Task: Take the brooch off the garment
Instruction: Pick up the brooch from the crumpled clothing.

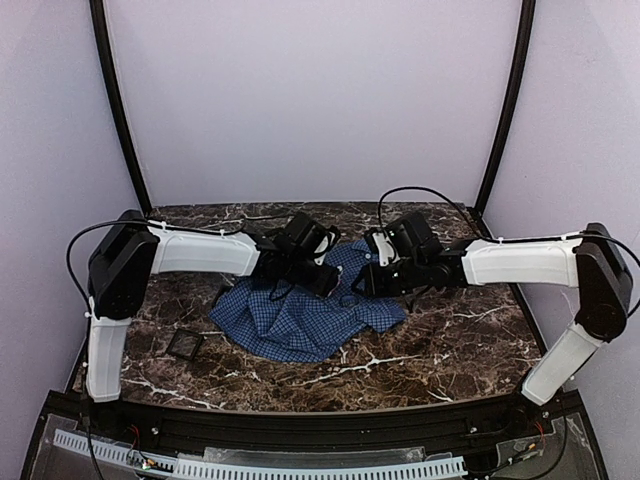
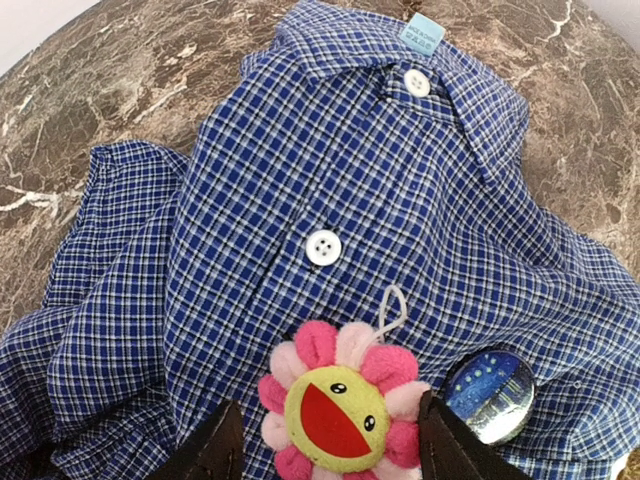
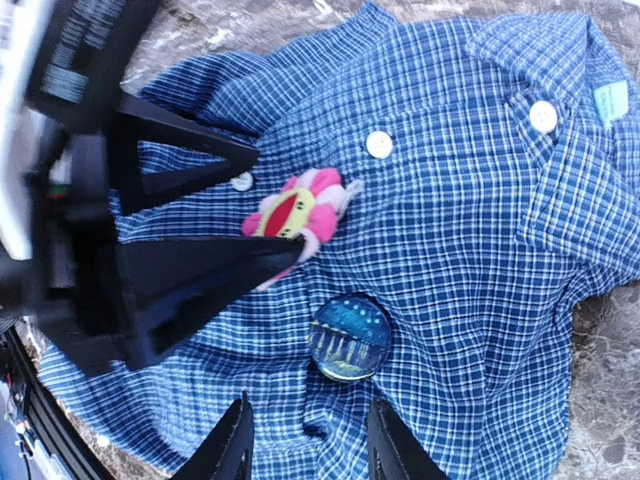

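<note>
The blue checked shirt lies crumpled on the marble table, collar towards the back. In the left wrist view the shirt carries the pink flower brooch, which has a yellow smiling centre and a white loop. My left gripper is open and straddles the brooch, one finger on each side. In the right wrist view the brooch sits between the left fingers, and the lower finger touches it. My right gripper is open above the shirt, just below a round blue badge. The brooch is hidden in the top view.
The round blue badge sits on the shirt right beside the brooch. A light-blue tag is at the collar. A small black square tray lies on the table left of the shirt. Both grippers are close together over the shirt.
</note>
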Robot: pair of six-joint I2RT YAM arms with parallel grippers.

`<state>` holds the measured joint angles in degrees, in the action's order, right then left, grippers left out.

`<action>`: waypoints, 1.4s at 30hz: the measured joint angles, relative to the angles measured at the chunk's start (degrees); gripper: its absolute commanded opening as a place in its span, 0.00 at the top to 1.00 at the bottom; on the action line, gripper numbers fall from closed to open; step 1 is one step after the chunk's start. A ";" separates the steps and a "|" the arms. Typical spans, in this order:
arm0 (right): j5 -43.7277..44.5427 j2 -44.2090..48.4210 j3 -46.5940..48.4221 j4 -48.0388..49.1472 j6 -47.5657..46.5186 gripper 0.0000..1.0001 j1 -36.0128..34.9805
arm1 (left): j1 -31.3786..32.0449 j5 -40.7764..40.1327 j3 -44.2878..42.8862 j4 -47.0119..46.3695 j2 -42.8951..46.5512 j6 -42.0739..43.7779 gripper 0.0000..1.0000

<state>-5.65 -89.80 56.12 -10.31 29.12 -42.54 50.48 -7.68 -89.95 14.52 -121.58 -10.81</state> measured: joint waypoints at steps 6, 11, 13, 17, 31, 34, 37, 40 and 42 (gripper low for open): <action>-0.66 -7.13 3.08 -0.02 -0.59 0.67 -0.20 | -1.40 4.50 1.22 -1.14 0.55 -1.84 0.41; 0.37 -11.02 5.79 0.00 -2.03 0.67 -1.05 | -1.79 5.95 1.31 -1.31 0.59 -2.82 0.41; 1.29 -12.35 6.86 -0.04 -2.67 0.68 -1.62 | -1.81 6.40 1.40 -1.44 0.61 -3.04 0.41; 4.42 -14.84 8.72 -0.37 -3.96 0.66 -3.15 | -1.97 7.50 1.84 -1.81 0.63 -3.28 0.41; 22.10 -19.63 11.82 -4.90 -4.98 0.49 -9.55 | -2.71 9.44 2.38 -2.36 0.63 -4.24 0.42; 24.48 -20.48 11.98 -5.55 -5.09 0.52 -10.03 | -2.71 9.68 2.38 -2.36 0.63 -4.31 0.42; 26.62 -21.57 12.68 -6.19 -5.16 0.60 -10.43 | -2.71 9.84 2.45 -2.29 0.63 -4.44 0.41; 28.94 -22.82 13.68 -6.91 -5.01 0.69 -10.80 | -2.75 9.81 2.69 -2.29 0.66 -4.52 0.41; 30.34 -23.52 14.19 -7.21 -4.61 0.74 -11.08 | -2.86 9.81 2.80 -2.27 0.66 -4.66 0.40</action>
<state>24.69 -113.32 70.30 -17.52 24.51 -53.63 47.62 2.13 -87.15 12.25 -120.92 -15.46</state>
